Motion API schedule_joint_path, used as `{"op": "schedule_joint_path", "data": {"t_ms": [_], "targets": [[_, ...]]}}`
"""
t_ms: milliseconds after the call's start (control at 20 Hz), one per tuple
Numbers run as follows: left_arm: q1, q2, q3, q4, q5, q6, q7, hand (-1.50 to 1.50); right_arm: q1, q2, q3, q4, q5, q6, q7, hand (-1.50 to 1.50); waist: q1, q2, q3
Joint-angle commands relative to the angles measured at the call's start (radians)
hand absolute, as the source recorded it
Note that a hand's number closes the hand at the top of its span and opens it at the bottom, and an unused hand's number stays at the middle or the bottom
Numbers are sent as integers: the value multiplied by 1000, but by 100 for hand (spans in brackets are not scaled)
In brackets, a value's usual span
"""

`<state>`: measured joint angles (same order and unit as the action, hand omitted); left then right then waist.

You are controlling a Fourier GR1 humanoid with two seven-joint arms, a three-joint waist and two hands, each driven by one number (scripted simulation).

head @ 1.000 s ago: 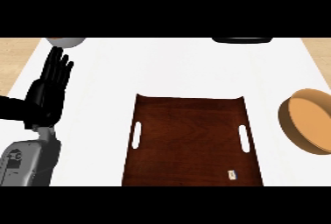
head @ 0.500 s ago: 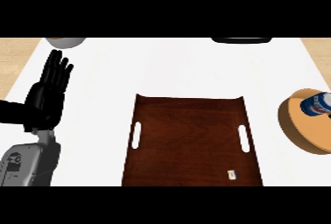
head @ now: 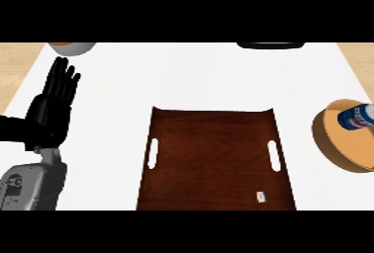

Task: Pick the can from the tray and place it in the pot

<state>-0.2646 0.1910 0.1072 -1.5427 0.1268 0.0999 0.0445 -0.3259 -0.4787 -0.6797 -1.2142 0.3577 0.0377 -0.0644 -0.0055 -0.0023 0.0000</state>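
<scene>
- Blue, with a white band and a red mark, the can [head: 359,117] lies inside the tan pot [head: 337,143] at the worktop's right edge, close to the pot's far rim; whether it touches the pot's floor cannot be told.
- The can looks tilted rather than upright: its long axis seems to run slantwise, one end toward the right edge and slightly away from the robot, the blue end toward the pot's middle. Part of it is cut off by the view's border.
- The dark wooden tray [head: 211,148] at the worktop's near middle carries no can; only a small pale tag shows near its near right corner.
- Judged from this, the placing step is at its end. What remains is to see the can settle in the pot.
- The left hand [head: 50,111] rests near the left edge, fingers straight and held together, holding nothing.
- The right hand does not show.
</scene>
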Motion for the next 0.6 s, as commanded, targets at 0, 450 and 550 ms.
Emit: {"op": "schedule_joint_path", "data": {"t_ms": [0,450,550], "targets": [[6,17,28,37,20,-32,-33,0,-7,1,-87,24,-118,2,-8,-150,1,2,0],[-3,25,19,-80,20,-11,89,0,114,-160,-282,139,-333,138,-151,-150,2,0,1],[-39,-12,18,26,6,0,1,0,79,-236,-313,334,-355,168,-254,-150,3,5,2]]}}
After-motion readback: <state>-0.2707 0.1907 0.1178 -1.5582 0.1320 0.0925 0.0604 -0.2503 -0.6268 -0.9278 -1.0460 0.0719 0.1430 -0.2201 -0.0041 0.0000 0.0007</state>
